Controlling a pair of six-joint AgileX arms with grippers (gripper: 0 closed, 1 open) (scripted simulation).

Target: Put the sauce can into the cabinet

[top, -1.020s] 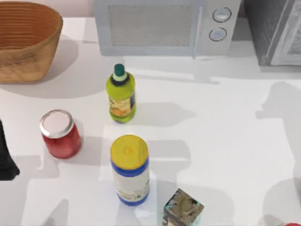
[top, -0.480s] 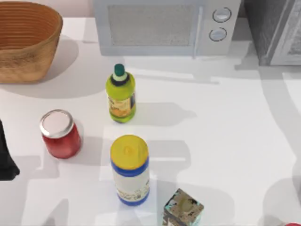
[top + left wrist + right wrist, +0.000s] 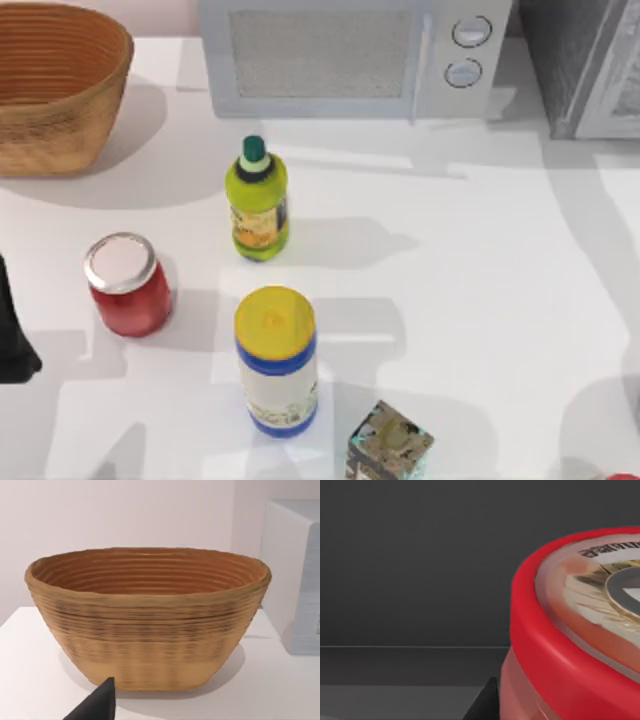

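My right arm is the near one. In its wrist view the can (image 3: 560, 645) sits right by the gripper, tilted, with dark cabinet (image 3: 420, 555) wall behind it. I cannot tell its grip. My left gripper (image 3: 12, 340) waits far away.

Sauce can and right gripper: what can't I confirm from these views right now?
- Sauce can: right wrist view cuts off its body and label; top view shows a red sliver at the bottom edge.
- Right gripper: whether it grips the can is unreadable.
- Cabinet: cut off by the top view's corner; interior hidden.
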